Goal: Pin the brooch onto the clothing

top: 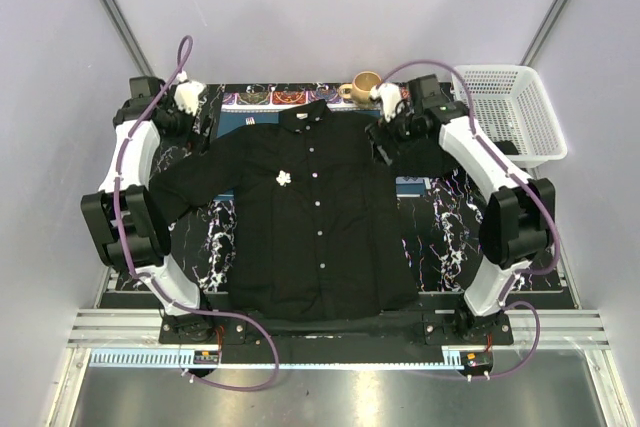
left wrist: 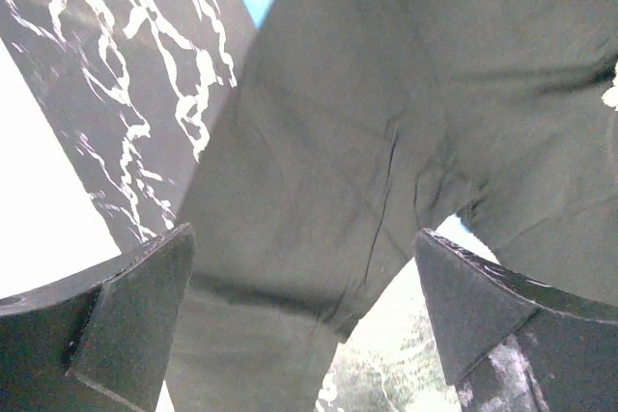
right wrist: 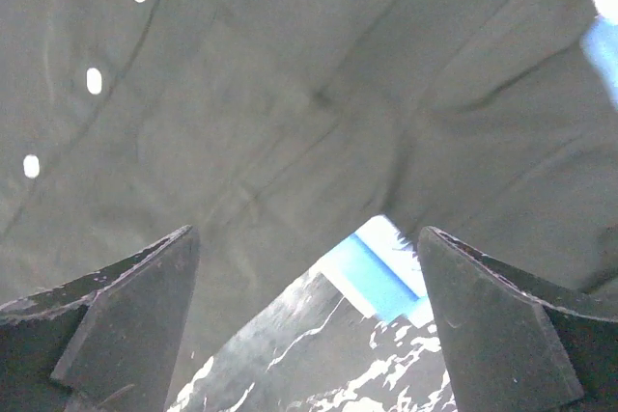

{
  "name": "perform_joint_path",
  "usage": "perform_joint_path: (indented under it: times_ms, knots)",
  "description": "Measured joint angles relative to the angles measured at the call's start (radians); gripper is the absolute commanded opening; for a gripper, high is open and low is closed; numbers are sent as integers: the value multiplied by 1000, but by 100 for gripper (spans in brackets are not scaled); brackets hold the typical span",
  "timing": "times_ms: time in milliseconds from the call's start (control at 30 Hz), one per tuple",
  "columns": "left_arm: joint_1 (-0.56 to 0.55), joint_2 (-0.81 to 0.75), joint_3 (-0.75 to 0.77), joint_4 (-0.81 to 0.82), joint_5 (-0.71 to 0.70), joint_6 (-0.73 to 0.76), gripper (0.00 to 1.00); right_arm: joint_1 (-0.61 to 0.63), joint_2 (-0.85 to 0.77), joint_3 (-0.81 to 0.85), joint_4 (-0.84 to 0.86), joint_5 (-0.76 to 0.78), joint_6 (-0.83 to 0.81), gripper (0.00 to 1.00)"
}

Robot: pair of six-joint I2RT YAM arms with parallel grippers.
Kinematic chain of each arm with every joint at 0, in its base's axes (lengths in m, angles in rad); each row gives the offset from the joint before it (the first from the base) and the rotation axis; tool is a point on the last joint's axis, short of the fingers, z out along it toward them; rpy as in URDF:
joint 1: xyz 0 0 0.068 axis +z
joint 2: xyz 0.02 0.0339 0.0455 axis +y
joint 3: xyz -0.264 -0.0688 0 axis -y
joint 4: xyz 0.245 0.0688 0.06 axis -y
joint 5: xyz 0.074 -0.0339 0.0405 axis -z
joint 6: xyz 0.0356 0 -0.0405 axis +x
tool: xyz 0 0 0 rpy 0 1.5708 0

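Observation:
The black button-up shirt (top: 310,222) lies spread flat on the marbled mat, collar at the far side, white buttons down its front. The small whitish brooch (top: 284,178) sits on its chest, left of the button row; its edge shows at the right border of the left wrist view (left wrist: 611,94). My left gripper (top: 203,134) is open and empty above the shirt's left shoulder and sleeve (left wrist: 319,190). My right gripper (top: 386,146) is open and empty above the right armpit area (right wrist: 290,113), where three buttons (right wrist: 94,80) show.
A white plastic basket (top: 510,112) stands at the far right. A wooden mug (top: 362,86) and a patterned strip sit behind the collar. A blue sheet (right wrist: 386,272) peeks from under the shirt. The marbled mat (top: 445,227) ends at a metal rail near my bases.

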Motion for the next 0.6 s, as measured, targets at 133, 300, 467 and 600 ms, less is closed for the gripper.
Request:
perform_joint_path:
  times_ms: [133, 300, 467, 600]
  knots:
    - [-39, -54, 17, 82, 17, -81, 99, -23, -52, 35, 135, 3, 92, 100]
    - [-94, -138, -27, 267, -40, -251, 99, -25, -63, 35, 315, 43, 292, 100]
    - [-148, -159, -4, 325, -57, -363, 99, -103, -31, 51, 397, -13, 481, 100]
    - [-249, -159, -32, 356, -154, -384, 99, -205, -6, 37, 426, -48, 526, 100]
